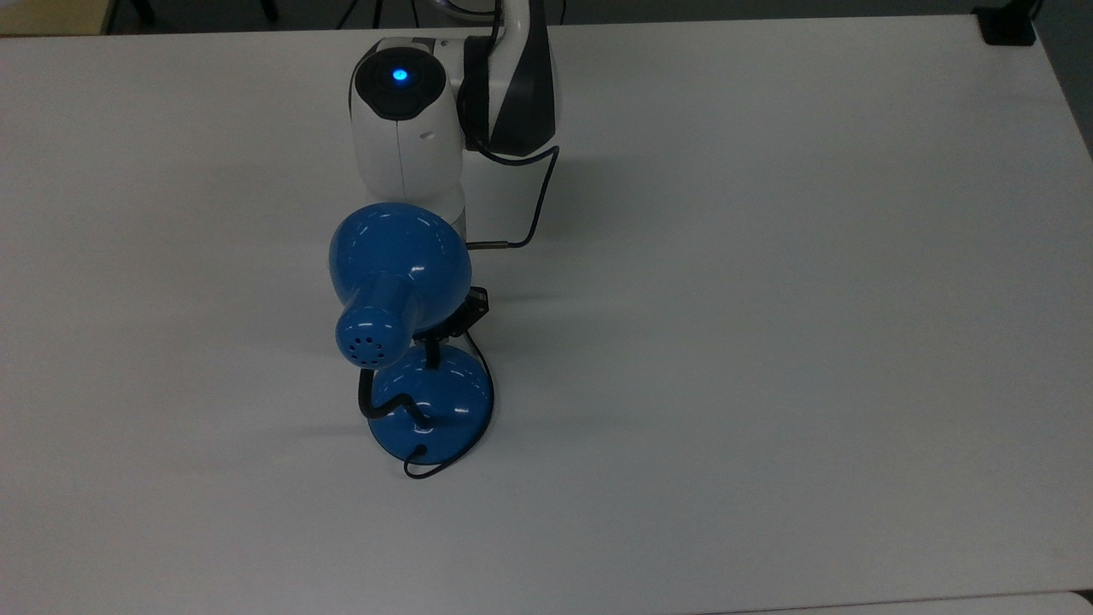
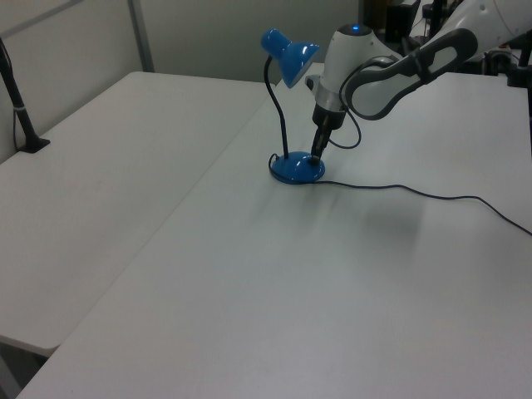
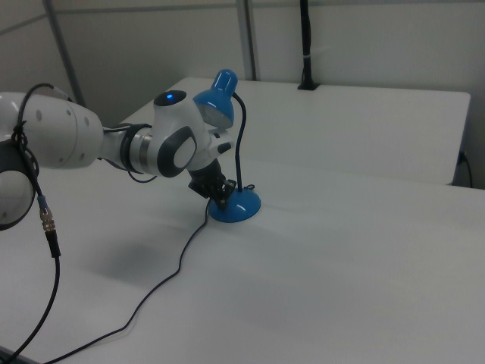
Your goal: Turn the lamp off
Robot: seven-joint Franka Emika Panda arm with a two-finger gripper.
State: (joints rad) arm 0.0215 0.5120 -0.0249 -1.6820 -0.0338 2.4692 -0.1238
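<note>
Left view: tool (image 2: 317, 158), finger spread indiscernible, tip on the lamp (image 2: 293, 100) base, shade above it dark; press step apparently complete, next lift straight off.
</note>
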